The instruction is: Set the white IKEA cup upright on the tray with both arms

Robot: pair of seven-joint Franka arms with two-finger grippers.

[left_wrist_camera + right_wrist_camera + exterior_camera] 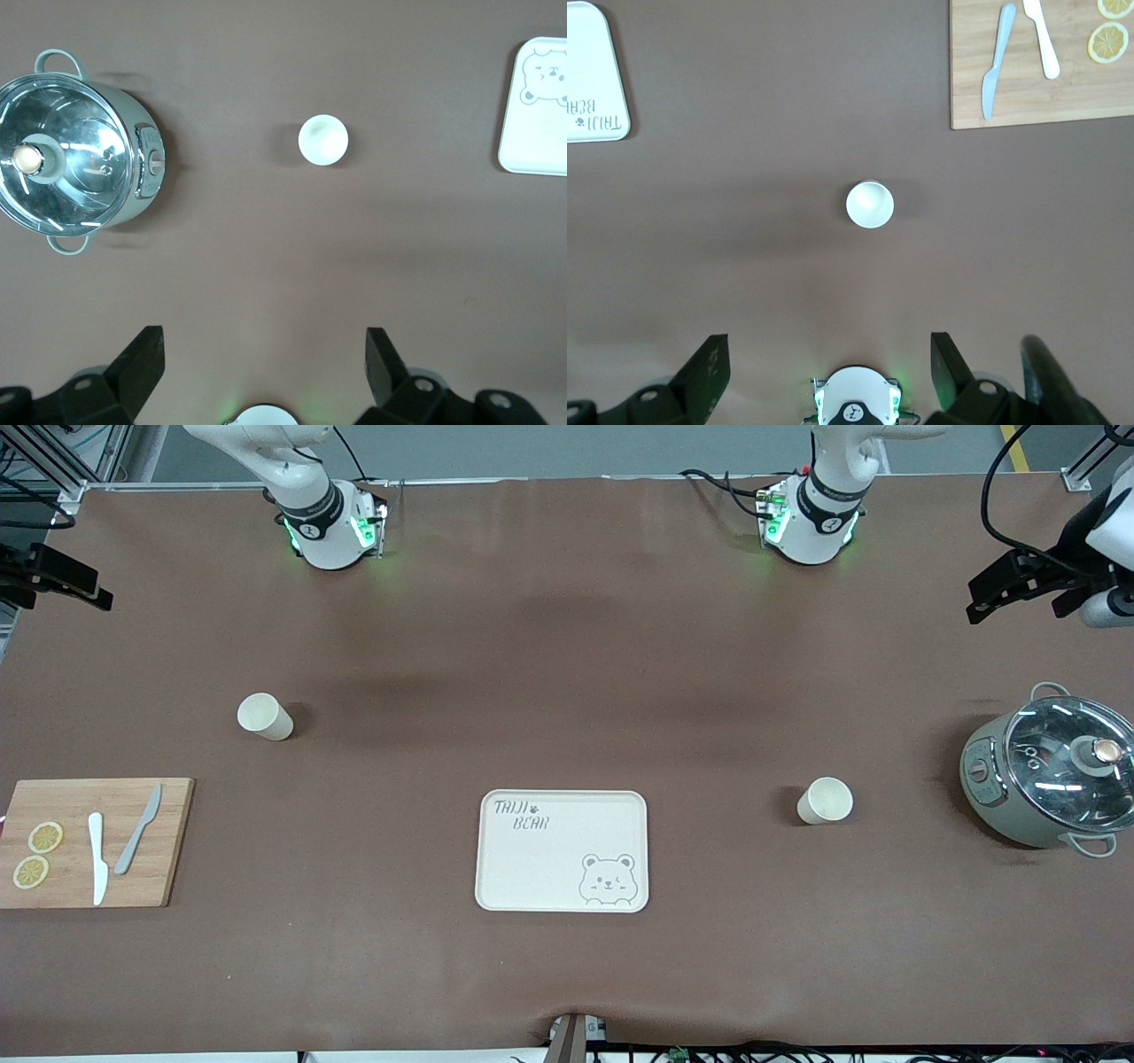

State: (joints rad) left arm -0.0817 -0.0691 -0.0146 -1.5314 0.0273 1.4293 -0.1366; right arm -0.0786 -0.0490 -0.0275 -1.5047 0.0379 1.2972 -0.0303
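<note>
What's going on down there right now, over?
Left gripper and right gripper open, high over the table. Two white cups upright on the table, off the tray. Nothing blocking.

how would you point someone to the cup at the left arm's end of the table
Start at the grey pot with the glass lid at the left arm's end of the table. Between it and the cream tray with the bear face stands a small white cup, upright on the brown table cover. The other white cup stands toward the right arm's end, near the wooden cutting board, farther from the front camera.
</note>
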